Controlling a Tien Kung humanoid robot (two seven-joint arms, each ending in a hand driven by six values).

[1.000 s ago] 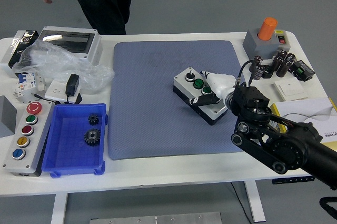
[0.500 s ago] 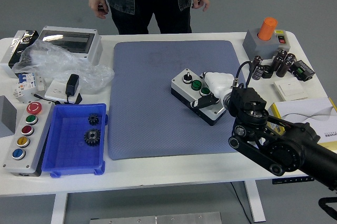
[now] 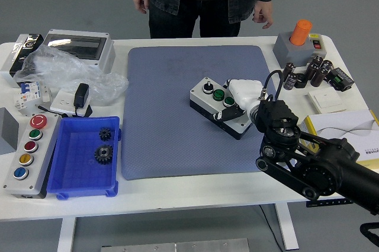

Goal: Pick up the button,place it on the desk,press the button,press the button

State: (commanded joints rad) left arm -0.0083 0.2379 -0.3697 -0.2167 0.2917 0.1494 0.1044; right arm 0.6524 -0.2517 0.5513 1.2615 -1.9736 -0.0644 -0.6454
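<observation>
A grey button box (image 3: 219, 107) with a black base lies on the blue-grey mat (image 3: 172, 109), right of the mat's middle. Its top carries a black knob and two green buttons. My right hand (image 3: 238, 101), white-shelled with black fingers, is shut on the box's right end, one black finger laid across its top. The black right arm (image 3: 308, 166) comes in from the lower right. My left arm is not in the picture.
A person stands at the far edge, hands hanging free. At left are a blue tray (image 3: 71, 172) with two gears, a several-button panel (image 3: 26, 154), a plastic bag and a grey enclosure (image 3: 77, 47). At right are an orange-capped switch box (image 3: 299, 41), capacitors and a booklet.
My right hand has slid the button box a little to the left and up on the mat. The person has walked from the far left to the far middle of the table.
</observation>
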